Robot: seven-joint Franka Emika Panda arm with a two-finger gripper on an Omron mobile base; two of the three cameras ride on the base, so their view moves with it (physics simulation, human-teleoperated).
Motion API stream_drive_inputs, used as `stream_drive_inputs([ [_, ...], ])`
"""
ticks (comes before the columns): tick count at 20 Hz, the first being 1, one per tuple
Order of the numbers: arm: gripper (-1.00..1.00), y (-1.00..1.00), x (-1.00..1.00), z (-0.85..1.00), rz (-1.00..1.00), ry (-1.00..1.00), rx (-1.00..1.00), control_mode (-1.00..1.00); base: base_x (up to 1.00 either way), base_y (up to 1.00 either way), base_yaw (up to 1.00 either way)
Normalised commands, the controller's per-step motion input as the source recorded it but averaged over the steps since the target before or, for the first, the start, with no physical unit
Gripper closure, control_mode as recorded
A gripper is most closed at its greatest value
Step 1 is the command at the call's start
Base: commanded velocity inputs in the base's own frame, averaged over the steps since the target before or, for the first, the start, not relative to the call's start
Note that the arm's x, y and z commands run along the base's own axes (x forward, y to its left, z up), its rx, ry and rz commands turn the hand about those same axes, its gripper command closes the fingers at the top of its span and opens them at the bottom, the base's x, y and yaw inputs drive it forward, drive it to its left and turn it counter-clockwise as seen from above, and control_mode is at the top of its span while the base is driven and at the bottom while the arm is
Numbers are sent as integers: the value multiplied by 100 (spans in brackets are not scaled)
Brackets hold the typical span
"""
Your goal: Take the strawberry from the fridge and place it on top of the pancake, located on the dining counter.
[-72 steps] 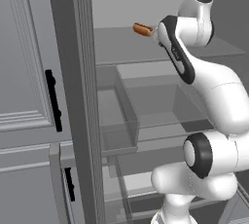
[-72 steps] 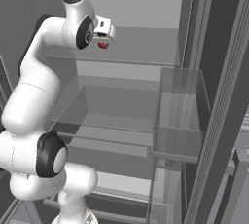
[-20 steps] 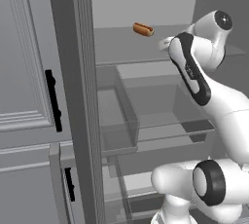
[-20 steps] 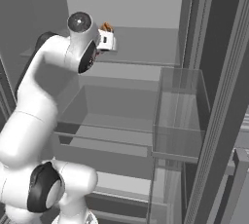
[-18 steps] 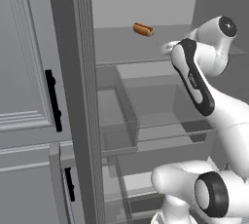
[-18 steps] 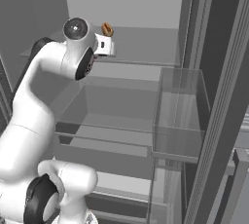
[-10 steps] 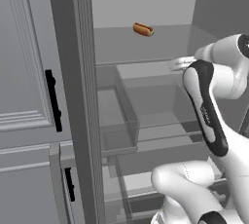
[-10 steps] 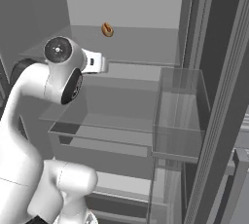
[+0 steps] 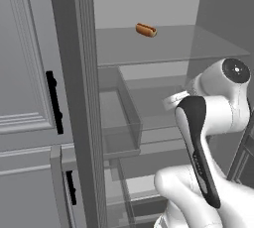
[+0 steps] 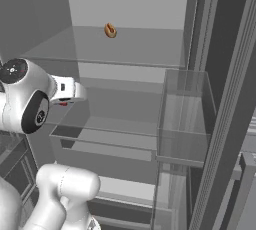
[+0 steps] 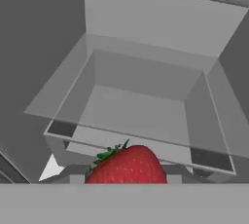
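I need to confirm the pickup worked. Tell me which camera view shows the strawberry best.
The hand view shows it best: the strawberry sits large at the bottom of the picture, red with green leaves, where the gripper's fingertips would be. In the right base view it is a tiny red speck under the gripper. In the left base view the arm hides it.

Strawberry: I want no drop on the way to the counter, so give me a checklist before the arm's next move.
1. Strawberry sits at the gripper: ok.
2. Jaws shut on it: ok.
3. How firmly it is held: cannot tell.
4. Hot dog lies apart on the upper shelf: ok.
5. Hand is out from under the shelves: cannot tell.
6. Fridge door open: ok.
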Motion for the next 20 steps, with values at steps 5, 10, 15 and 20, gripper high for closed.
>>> stream_drive_inputs([
  [5,100,-6,-15,-52,-8,8,0,-100,0,0,0],
  [10,100,-22,0,-46,-10,5,4,-100,0,0,0],
  [15,100,0,0,-29,-1,1,1,-100,0,0,0],
  [20,100,0,0,0,0,0,0,-100,0,0,0],
])
